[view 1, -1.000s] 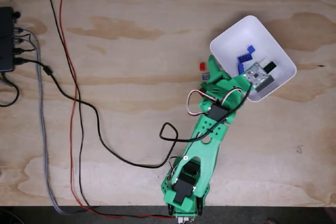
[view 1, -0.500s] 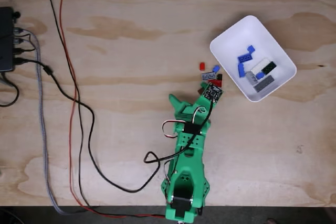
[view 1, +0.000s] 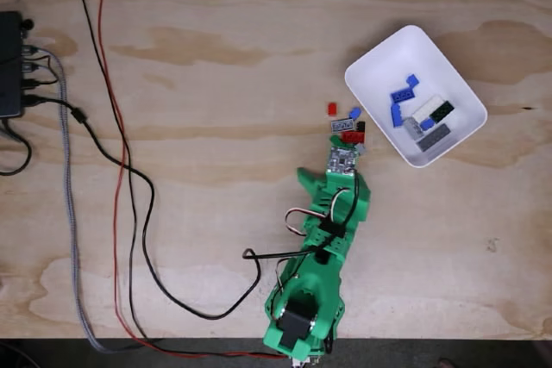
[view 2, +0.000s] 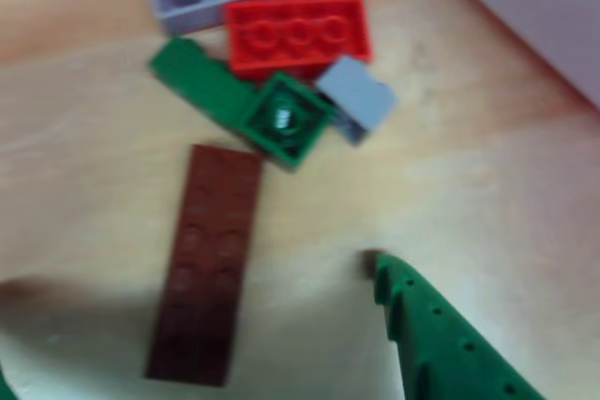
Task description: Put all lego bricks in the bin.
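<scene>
Tabletop [view 1: 216, 84] carries bin [view 1: 373, 66] at 2 o'clock, some bricks inside. Loose lego bricks [view 1: 347, 127] clustered at bin's 8 o'clock. Jaws wide, empty — lower straight astride brown plate [view 2: 206, 259], close across narrow width.

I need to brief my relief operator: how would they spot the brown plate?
In the fixed view, start at the white bin; a small pile of bricks lies just off its left wall. In the other view, the brown plate lies at that pile's near edge, below the green brick. It is the longest, flattest and only brown piece.
</scene>
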You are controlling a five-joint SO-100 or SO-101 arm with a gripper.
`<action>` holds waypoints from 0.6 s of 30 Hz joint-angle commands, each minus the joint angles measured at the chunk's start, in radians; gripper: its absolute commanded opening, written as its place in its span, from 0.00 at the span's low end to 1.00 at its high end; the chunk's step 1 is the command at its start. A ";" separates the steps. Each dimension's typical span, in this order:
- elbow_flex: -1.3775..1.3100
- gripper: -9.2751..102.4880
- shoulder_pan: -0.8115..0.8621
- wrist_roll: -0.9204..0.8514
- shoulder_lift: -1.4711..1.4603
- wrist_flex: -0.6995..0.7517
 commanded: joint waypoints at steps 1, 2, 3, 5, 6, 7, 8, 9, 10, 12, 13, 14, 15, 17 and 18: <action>0.029 0.46 0.100 -0.109 0.063 -0.005; 0.048 0.44 0.094 -0.118 0.074 -0.029; 0.063 0.41 0.086 -0.127 0.083 -0.046; 0.081 0.37 0.057 -0.106 0.092 -0.081; 0.081 0.36 0.032 -0.066 0.092 -0.095; 0.081 0.37 0.011 -0.038 0.095 -0.114; 0.081 0.36 -0.014 -0.006 0.098 -0.135; 0.081 0.35 -0.037 0.026 0.103 -0.153; 0.081 0.33 -0.052 0.032 0.112 -0.155; 0.081 0.29 -0.060 0.043 0.124 -0.164; 0.081 0.27 -0.058 0.048 0.124 -0.164; 0.081 0.24 -0.058 0.051 0.129 -0.156; 0.081 0.22 -0.058 0.048 0.133 -0.143; 0.081 0.17 -0.067 0.054 0.138 -0.124; 0.081 0.15 -0.071 0.055 0.144 -0.107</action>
